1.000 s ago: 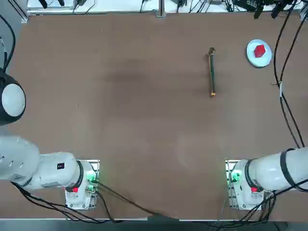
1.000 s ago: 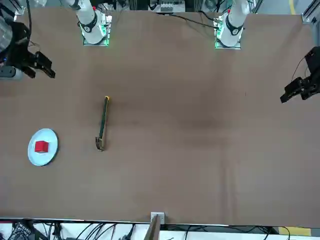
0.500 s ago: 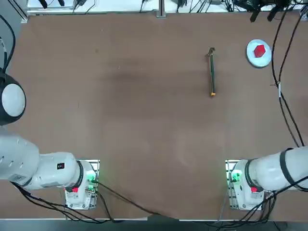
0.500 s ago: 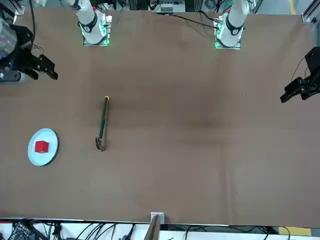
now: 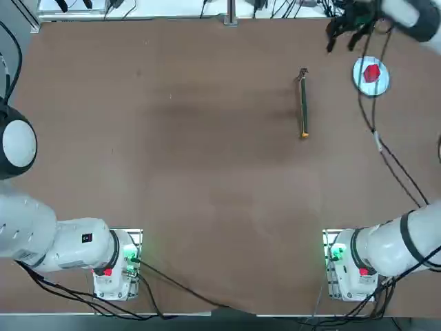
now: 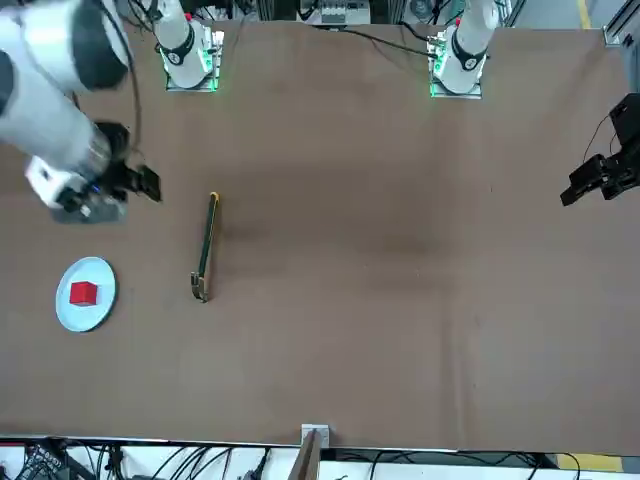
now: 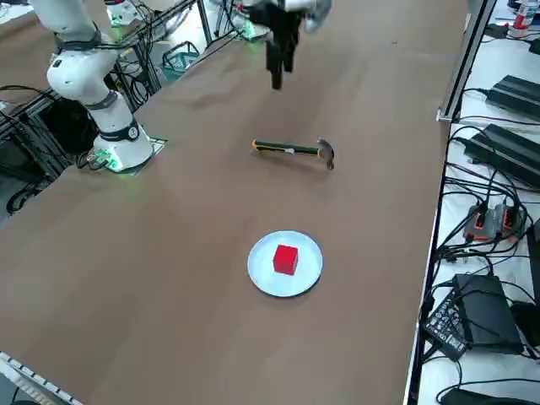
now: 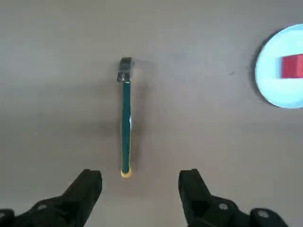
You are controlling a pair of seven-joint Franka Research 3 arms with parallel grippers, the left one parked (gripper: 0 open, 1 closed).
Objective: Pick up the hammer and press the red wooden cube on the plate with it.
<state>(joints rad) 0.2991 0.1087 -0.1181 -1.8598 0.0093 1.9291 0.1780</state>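
Note:
The hammer [image 5: 303, 103] lies flat on the brown table, head toward the far edge and orange tip toward the bases; it also shows as the hammer [image 6: 205, 245], [image 7: 293, 150], [image 8: 125, 123]. To its right, the red wooden cube [image 5: 372, 72] sits on the plate [image 5: 359, 81]. They show again as the cube [image 6: 83, 293], [image 7: 285, 258], [image 8: 293, 65] and the plate [image 6: 104, 285], [image 7: 308, 272], [image 8: 270, 75]. My right gripper [image 5: 342, 43], [image 6: 128, 188], [image 7: 277, 80], [image 8: 138, 182] hangs open and empty well above the table, between hammer and plate.
The right arm's cable [image 5: 386, 152] trails over the table's right side. Cables and black boxes [image 7: 506, 93] lie just off the far table edge. The arm bases [image 5: 344, 265] stand at the near edge.
My right arm has swung in from the table's right edge toward the hammer, its gripper staying open. Hammer, cube and plate have not moved.

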